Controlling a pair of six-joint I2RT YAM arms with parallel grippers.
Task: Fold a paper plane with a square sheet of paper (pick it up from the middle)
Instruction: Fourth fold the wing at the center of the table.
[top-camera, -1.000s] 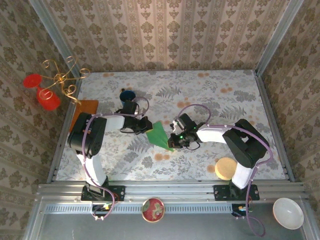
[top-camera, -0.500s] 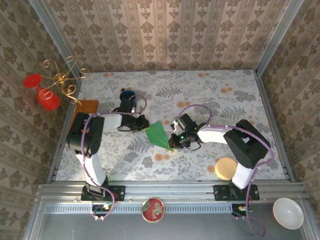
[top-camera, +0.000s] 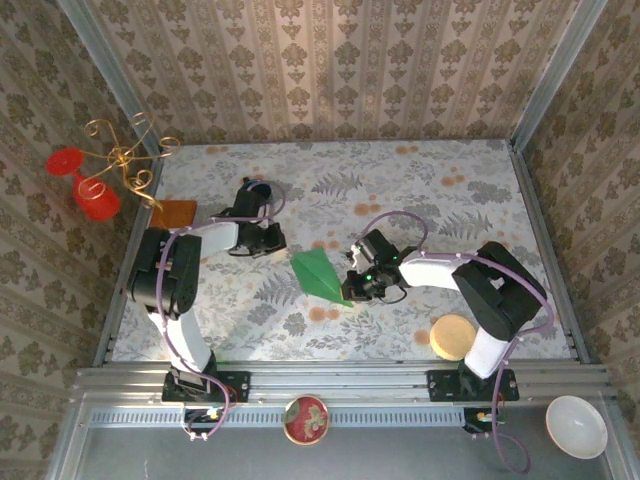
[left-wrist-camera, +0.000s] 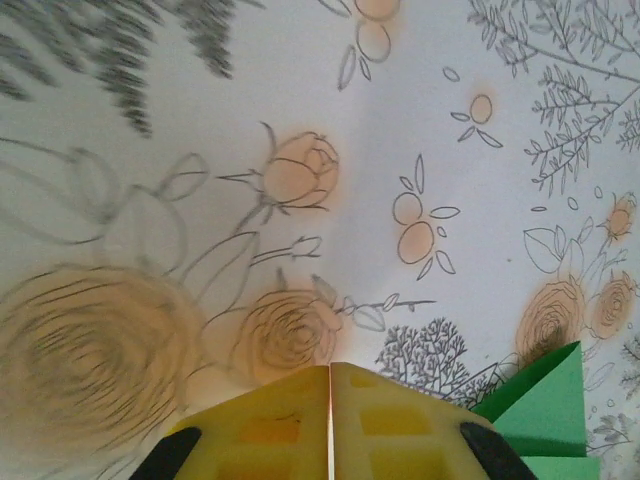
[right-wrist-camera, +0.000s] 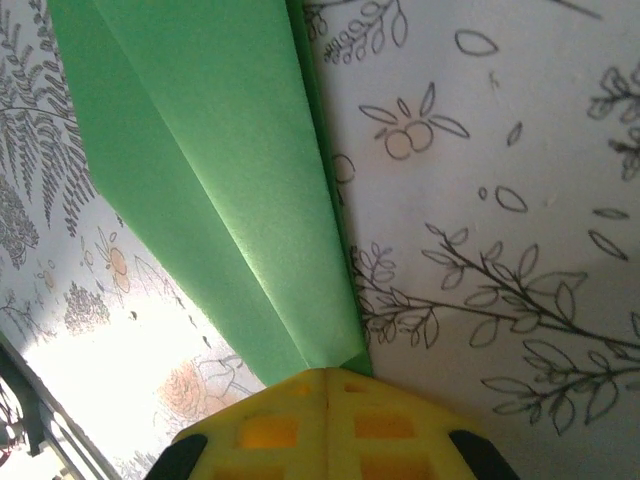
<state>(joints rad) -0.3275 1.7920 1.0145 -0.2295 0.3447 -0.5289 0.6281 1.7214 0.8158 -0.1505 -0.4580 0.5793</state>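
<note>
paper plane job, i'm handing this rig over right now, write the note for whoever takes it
Grippers: left gripper shut, empty, off to the left of the paper. The right gripper is shut on the end of the paper plane nearest the arm bases.
Where: the plane sits mid-table.
Done: the sheet is folded into a long green dart with layered wings.
Left: probably press the creases and release; I cannot tell whether another fold is due.
</note>
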